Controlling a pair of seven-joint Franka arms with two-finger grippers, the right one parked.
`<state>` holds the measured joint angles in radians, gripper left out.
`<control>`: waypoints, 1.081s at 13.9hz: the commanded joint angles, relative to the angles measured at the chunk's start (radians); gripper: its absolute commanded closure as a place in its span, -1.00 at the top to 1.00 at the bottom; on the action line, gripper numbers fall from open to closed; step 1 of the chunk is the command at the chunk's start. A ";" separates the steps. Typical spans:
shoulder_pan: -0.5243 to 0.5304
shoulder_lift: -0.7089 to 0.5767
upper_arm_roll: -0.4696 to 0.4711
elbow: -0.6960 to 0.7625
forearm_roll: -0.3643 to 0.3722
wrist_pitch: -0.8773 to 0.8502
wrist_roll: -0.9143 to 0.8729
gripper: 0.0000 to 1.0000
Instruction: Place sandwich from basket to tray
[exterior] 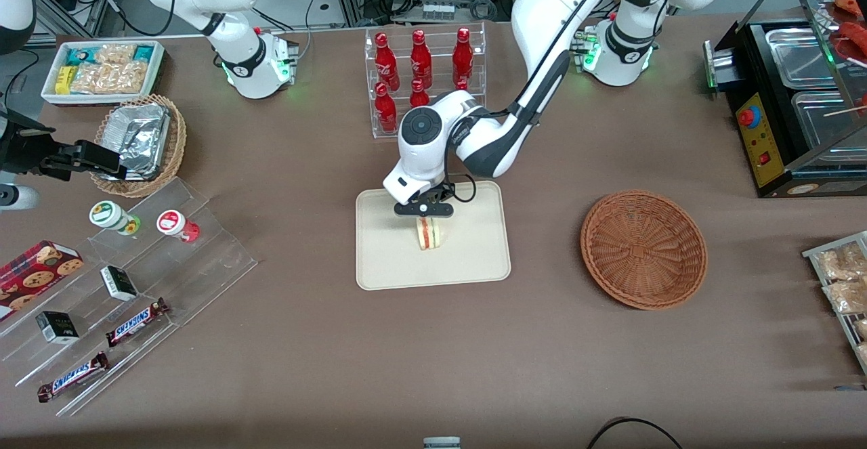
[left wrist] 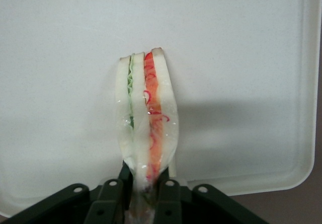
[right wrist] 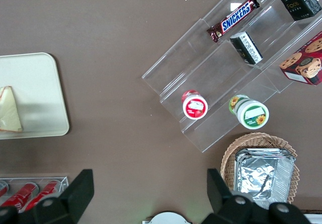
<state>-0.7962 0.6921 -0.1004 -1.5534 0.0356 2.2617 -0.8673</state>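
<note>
The sandwich (exterior: 428, 233), a pale bread wedge with red-orange and green layers, stands on edge on the cream tray (exterior: 474, 259), near its middle. My left gripper (exterior: 425, 217) is right above it, shut on the wedge's upper corner. In the left wrist view the black fingers (left wrist: 111, 196) pinch the wrapped sandwich (left wrist: 147, 118) from both sides over the tray's surface (left wrist: 241, 58). The right wrist view shows the sandwich (right wrist: 10, 110) on the tray (right wrist: 45, 98). The reddish-brown wicker basket (exterior: 643, 249) lies empty toward the working arm's end of the table.
A clear rack of red bottles (exterior: 423, 73) stands farther from the front camera than the tray. Clear stepped shelves with Snickers bars (exterior: 135, 320) and cups lie toward the parked arm's end, beside a tan basket with foil (exterior: 139, 141). A black warmer (exterior: 792, 103) stands past the basket.
</note>
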 commanded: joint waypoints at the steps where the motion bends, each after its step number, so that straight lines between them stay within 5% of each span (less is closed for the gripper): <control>1: -0.014 0.004 0.016 0.026 0.007 -0.007 -0.022 1.00; 11: 0.141 -0.366 0.022 0.018 0.004 -0.410 -0.061 1.00; 15: 0.277 -0.518 0.022 0.003 0.004 -0.598 0.129 1.00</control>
<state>-0.5791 0.2580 -0.0697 -1.5037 0.0373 1.7321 -0.8220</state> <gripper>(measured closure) 0.000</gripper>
